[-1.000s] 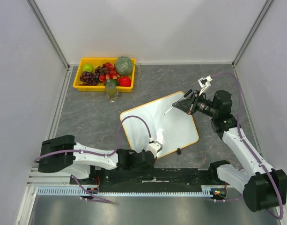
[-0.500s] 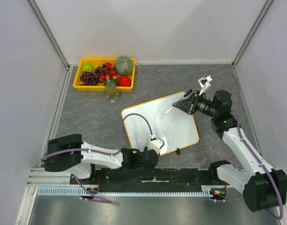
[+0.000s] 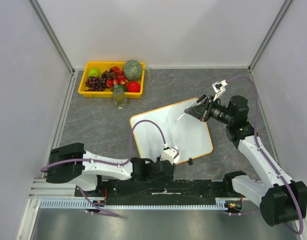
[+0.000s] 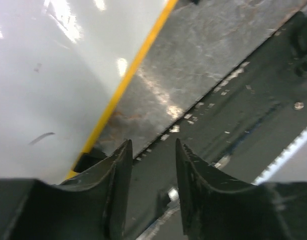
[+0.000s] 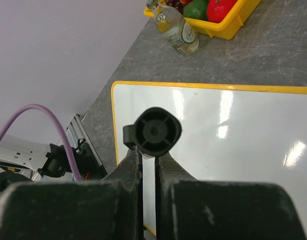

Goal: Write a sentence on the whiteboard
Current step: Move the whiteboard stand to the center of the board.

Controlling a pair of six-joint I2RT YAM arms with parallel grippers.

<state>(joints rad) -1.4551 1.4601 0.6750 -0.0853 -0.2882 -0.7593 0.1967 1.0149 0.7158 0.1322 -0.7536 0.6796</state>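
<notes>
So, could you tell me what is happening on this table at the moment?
The right gripper is shut on a black marker, held over the far right part of the flat white whiteboard with the orange-yellow frame. From above the board looks nearly blank, and no words are readable. The left gripper sits at the board's near edge, jaws apart with nothing between them.

The whiteboard (image 3: 186,132) lies flat, turned askew; glossy white face, thin orange-yellow frame, rounded corners.
</notes>
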